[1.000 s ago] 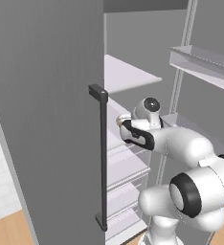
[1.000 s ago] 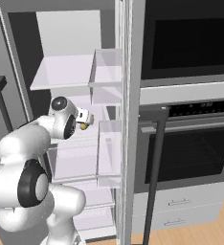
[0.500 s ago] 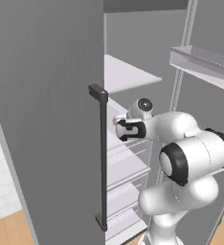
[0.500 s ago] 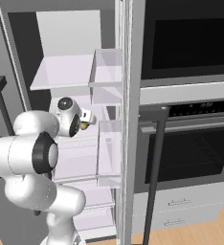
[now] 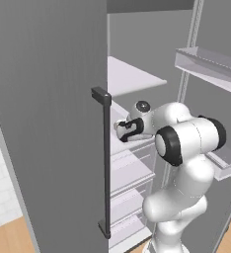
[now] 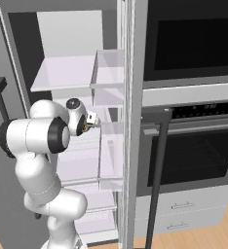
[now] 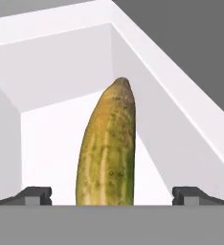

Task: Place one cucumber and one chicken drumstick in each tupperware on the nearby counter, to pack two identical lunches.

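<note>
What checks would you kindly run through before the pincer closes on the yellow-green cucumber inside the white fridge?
1. Pincer open wide: ok.
2. Long yellow-green cucumber centred between the two dark finger tips: ok.
3. Tips level with the cucumber's near end, apart from it on both sides: ok.
4. Cucumber lying along the line of sight on the white fridge shelf: ok.
5. White side wall clear of the right tip: ok.
6. Tips far enough forward for a firm hold: cannot tell.

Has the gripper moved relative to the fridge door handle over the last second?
Yes. In the left base view the gripper has shifted left, closer to the door handle, reaching deeper into the fridge.
</note>
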